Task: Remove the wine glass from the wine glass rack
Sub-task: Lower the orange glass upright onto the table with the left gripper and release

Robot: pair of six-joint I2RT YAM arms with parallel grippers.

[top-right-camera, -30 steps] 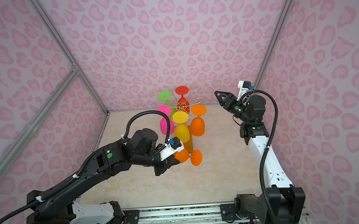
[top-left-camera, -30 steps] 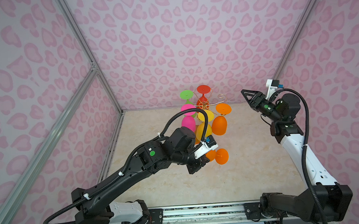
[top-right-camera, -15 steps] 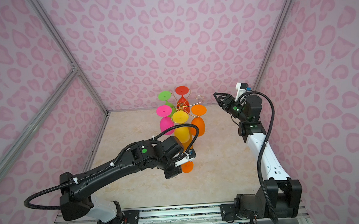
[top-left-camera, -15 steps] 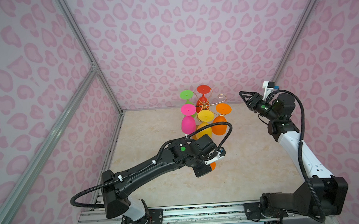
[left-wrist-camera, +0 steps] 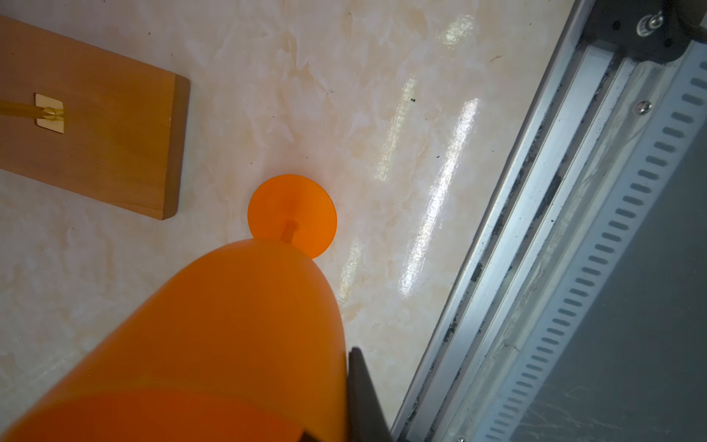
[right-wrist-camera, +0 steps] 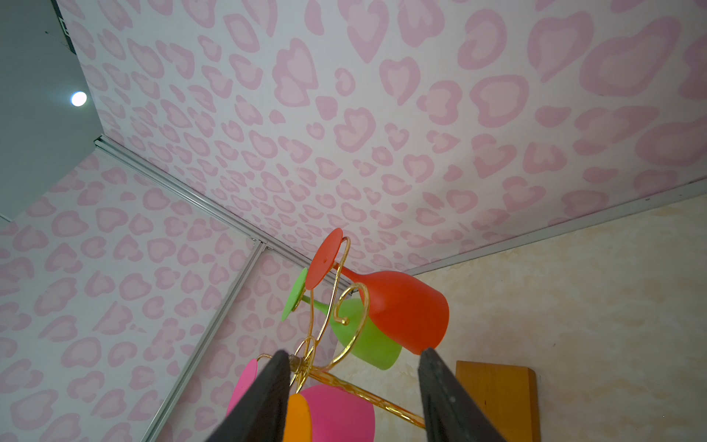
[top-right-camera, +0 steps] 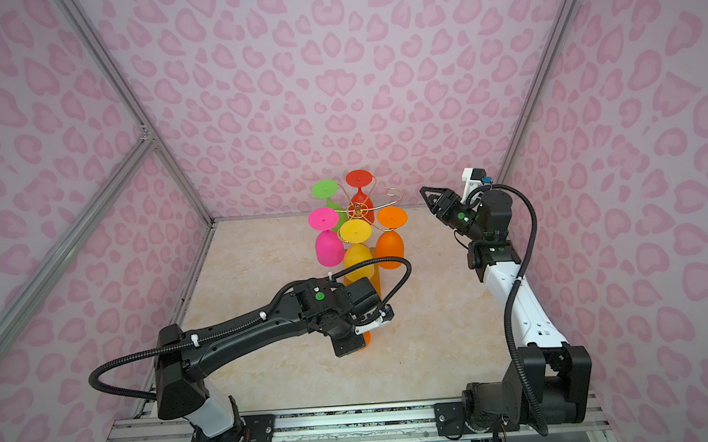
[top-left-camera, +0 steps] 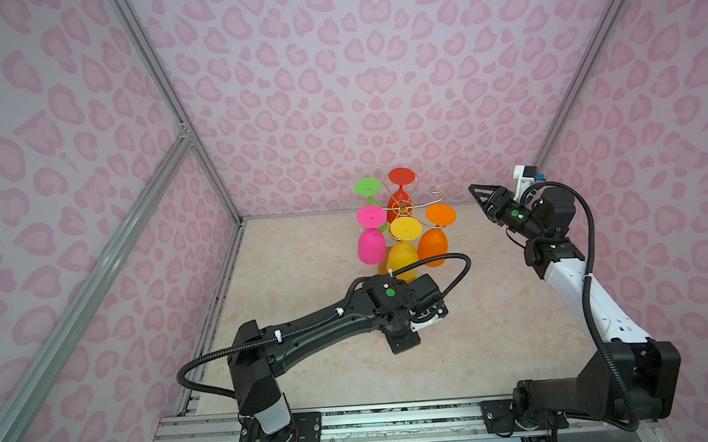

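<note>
Orange wine glass [left-wrist-camera: 237,336] held in left claw [top-left-camera: 402,344]; right claw [right-wrist-camera: 354,352] spread, empty.
Its foot [left-wrist-camera: 292,214] perhaps touching bench [left-wrist-camera: 382,114]: a tilted release could topple it.

The orange wine glass [left-wrist-camera: 237,325] is seen to be made of smooth, frosted plastic with a soft, dull sheen. The wire of the wine glass rack [right-wrist-camera: 382,405] is seen as thin, shiny gold metal, and its base [left-wrist-camera: 95,126] as smooth wood with a fine grain. The table top [left-wrist-camera: 382,134] is finished glossy, like marble, and bright streaks of light are mirrored on it. Along the lower edge of both top views a rail [top-left-camera: 354,421] of dull grey metal is seen. The walls [top-left-camera: 378,83] are covered in a matt pink print.
</note>
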